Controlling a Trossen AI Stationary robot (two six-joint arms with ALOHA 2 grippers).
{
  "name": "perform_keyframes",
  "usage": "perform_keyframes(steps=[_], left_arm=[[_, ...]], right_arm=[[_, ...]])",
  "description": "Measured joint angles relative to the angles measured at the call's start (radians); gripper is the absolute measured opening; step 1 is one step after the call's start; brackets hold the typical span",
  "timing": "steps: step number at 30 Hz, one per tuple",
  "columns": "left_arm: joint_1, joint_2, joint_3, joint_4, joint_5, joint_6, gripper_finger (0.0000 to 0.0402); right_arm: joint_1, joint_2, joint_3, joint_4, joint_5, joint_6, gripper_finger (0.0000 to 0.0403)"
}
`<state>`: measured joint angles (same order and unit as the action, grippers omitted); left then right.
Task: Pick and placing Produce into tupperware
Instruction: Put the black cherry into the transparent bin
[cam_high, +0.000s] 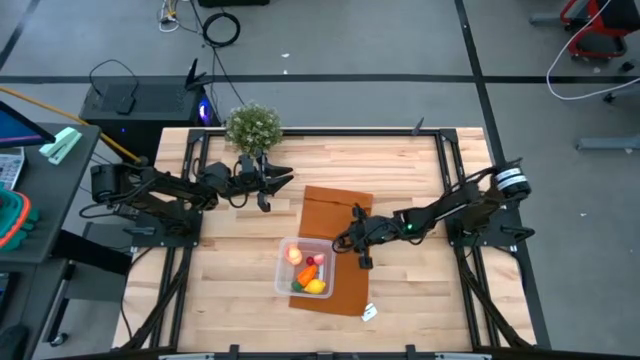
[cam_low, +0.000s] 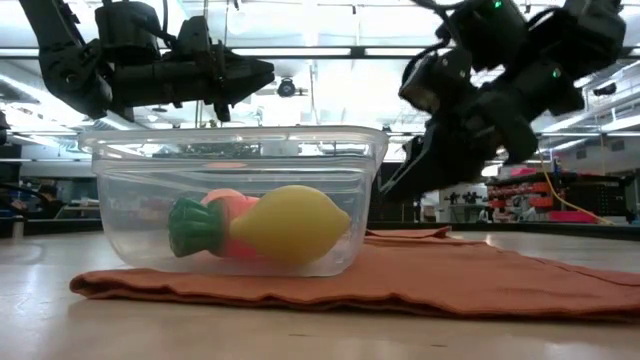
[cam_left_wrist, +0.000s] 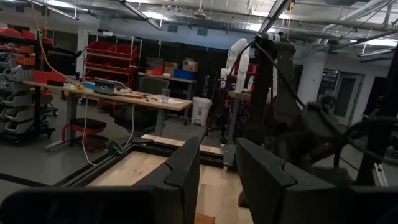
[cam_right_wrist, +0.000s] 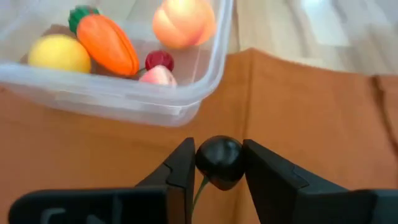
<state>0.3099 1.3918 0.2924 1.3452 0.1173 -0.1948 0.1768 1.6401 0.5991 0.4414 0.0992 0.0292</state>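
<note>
The clear tupperware (cam_high: 285, 270) stands on a brown-orange mat (cam_high: 335, 205) near the table's middle. It holds a yellow lemon (cam_right_wrist: 53, 53), an orange carrot (cam_right_wrist: 109, 43), a peach-like fruit (cam_right_wrist: 183, 22), a small red piece (cam_right_wrist: 159, 60) and a pink piece (cam_right_wrist: 158, 76). My right gripper (cam_high: 347, 240) is just right of the box, above the mat, shut on a small glossy dark round fruit (cam_right_wrist: 219, 163). My left gripper (cam_high: 285, 180) is open and empty, raised near the potted plant. My right gripper pinches the dark round fruit by its two opposite sides (cam_right_wrist: 202, 163) between its two fingers. A thin green stem (cam_right_wrist: 199, 190) shows below it. The fingers come from the table's right, slanting down. The fruit is clear of the mat, next to the tupperware's right wall.
A bushy green potted plant (cam_high: 252, 127) stands at the table's far edge by my left gripper. A small white piece (cam_high: 369, 313) lies at the mat's near corner. Bare wood (cam_high: 420, 180) lies on either side of the mat.
</note>
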Motion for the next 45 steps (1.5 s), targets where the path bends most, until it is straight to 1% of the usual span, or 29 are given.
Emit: perform_keyframes(steps=[3,12,15,18,23,27,32,34,39,42,45], left_arm=[[0.0,0.0,0.0,-0.001,0.0,0.0,0.0111],[0.0,0.0,0.0,-0.004,0.0,0.009,0.0112],[0.0,0.0,0.0,-0.004,0.0,0.009,0.011],[0.0,0.0,0.0,-0.004,0.0,0.008,0.0111],[0.0,0.0,0.0,-0.003,0.0,0.008,0.0114],[0.0,0.0,0.0,-0.003,0.0,0.008,0.0111],[0.0,0.0,0.0,-0.003,0.0,0.008,0.0112],[0.0,0.0,0.0,-0.003,0.0,0.008,0.0113],[0.0,0.0,0.0,0.0,0.0,0.008,0.0113],[0.0,0.0,0.0,0.001,0.0,0.008,0.011],[0.0,0.0,0.0,0.003,0.0,0.008,0.0111]], right_arm=[[0.0,-0.064,0.0,-0.047,0.002,0.003,0.0088],[0.0,-0.201,0.0,-0.044,-0.02,0.023,0.0088],[0.0,-0.229,0.0,0.012,-0.056,0.031,0.0088],[0.003,-0.242,0.0,0.11,-0.096,0.032,0.0088],[0.003,-0.242,0.0,0.285,-0.103,0.029,0.0087],[0.003,-0.221,0.001,0.41,-0.108,0.02,0.0087],[0.003,-0.179,0.001,0.426,-0.114,0.024,0.0087],[0.003,-0.157,0.024,0.427,-0.117,0.027,0.0087],[0.003,-0.074,0.16,0.414,-0.218,0.005,0.0089],[0.001,-0.016,0.265,0.32,-0.276,-0.038,0.0091],[-0.003,0.039,0.361,0.231,-0.305,-0.083,0.0092]])
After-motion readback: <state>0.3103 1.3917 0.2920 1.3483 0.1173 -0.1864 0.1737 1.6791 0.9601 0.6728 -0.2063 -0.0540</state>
